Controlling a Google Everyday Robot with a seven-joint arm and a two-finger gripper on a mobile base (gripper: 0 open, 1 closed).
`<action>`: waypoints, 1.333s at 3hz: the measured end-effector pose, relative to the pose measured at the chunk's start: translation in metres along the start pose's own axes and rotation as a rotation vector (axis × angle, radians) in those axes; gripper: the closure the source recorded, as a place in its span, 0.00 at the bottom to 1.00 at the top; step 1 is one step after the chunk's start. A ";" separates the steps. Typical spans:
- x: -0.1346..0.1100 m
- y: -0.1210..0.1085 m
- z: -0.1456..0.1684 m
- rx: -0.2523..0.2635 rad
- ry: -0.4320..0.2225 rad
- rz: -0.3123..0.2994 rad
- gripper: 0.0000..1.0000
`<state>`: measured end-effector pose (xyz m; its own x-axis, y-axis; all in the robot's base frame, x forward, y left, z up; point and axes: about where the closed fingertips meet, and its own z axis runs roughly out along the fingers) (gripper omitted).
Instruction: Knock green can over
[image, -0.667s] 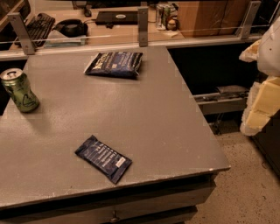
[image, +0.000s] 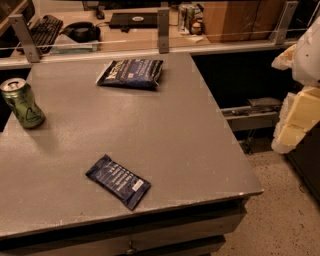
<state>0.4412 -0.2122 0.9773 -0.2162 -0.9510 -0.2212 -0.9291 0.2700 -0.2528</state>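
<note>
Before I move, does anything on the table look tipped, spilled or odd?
Nothing stands out. The green can stands upright near the table's left edge; the far packet and near packet lie flat; no spill. The gripper hangs beyond the table's right side.

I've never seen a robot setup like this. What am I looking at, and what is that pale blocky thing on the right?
This is a single camera view looking down on a grey table; where the camera is mounted isn't known. The pale blocky shape at the right edge is the robot's gripper, the part that grasps. It hangs beside the table, far from everything on it. A green can stands upright near the left edge. Two dark blue snack packets lie flat, one at the back and one near the front. The robot's job is to knock the can over.
</note>
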 end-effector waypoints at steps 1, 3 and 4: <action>-0.041 -0.007 0.025 -0.023 -0.105 -0.022 0.00; -0.241 -0.025 0.091 -0.135 -0.519 -0.129 0.00; -0.313 -0.014 0.093 -0.182 -0.650 -0.143 0.00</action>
<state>0.5496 0.0955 0.9630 0.0833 -0.6764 -0.7318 -0.9830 0.0650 -0.1720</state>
